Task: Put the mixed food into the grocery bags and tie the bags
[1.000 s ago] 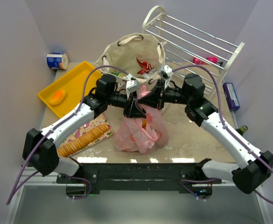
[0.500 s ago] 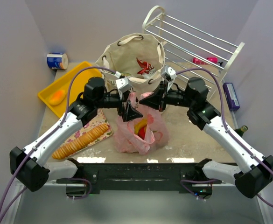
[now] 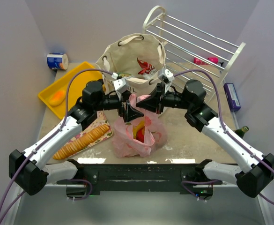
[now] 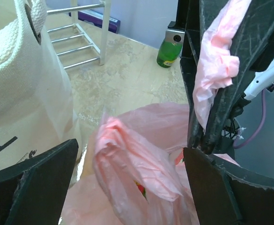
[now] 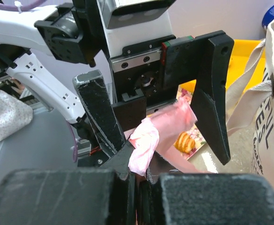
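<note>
The pink plastic bag [image 3: 136,140] sits crumpled on the speckled beige table [image 3: 183,126], near its front edge and between the two arms. Its film is thin, wrinkled and translucent. A yellow fruit [image 3: 140,125] and a red fruit [image 3: 138,136] show inside its open mouth.

The right gripper [image 5: 144,180] has its dark, scuffed fingers pressed together on a twisted strip of the bag's upper edge, holding it up above the bag's body. The left gripper [image 3: 129,108] faces it at close range. Its flat black fingers [image 5: 211,93] are spread wide to either side of that pinched strip and grip nothing.

Behind the arms stands the cream canvas tote [image 3: 127,54], coarse-woven, with rope handles through eyelets and black lettering. A glossy red packet [image 3: 145,66] lies inside it.

To the left, a shallow yellow tray [image 3: 76,77] holds one small orange-yellow fruit [image 3: 57,97]. A blue-and-white can [image 3: 57,61] lies on its side beyond the tray. A long golden-brown loaf of bread rests on a flowered tray beside the left arm. A white wire rack [image 3: 197,47] leans at the right rear, and a green bottle [image 4: 169,47] stands at the table's right edge.
</note>
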{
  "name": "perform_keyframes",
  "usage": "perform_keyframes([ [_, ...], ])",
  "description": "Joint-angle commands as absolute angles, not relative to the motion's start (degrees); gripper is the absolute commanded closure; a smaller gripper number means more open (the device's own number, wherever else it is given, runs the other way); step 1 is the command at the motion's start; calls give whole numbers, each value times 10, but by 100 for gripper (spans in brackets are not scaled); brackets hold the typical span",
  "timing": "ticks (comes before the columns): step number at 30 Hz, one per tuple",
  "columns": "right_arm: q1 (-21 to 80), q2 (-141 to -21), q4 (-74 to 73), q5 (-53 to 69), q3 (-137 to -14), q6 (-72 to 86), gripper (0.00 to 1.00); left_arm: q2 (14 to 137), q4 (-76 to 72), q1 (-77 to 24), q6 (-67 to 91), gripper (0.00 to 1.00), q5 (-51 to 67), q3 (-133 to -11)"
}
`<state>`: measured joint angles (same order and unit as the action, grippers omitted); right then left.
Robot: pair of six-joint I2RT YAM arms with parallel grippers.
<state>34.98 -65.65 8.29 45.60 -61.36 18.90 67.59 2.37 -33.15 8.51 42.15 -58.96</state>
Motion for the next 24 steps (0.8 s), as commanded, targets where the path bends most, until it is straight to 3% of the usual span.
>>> perform_keyframes([
  [1, 352, -668, 125, 436, -612, 207, 94, 674, -82, -335, 126, 0, 452, -561],
  [8, 352, -673, 173, 390, -598, 252, 84, 686, -244, -334, 208, 0, 465, -505],
  [24, 366, -661, 221, 266, -559, 269, 83, 740, -385, -336, 308, 1, 457, -468],
])
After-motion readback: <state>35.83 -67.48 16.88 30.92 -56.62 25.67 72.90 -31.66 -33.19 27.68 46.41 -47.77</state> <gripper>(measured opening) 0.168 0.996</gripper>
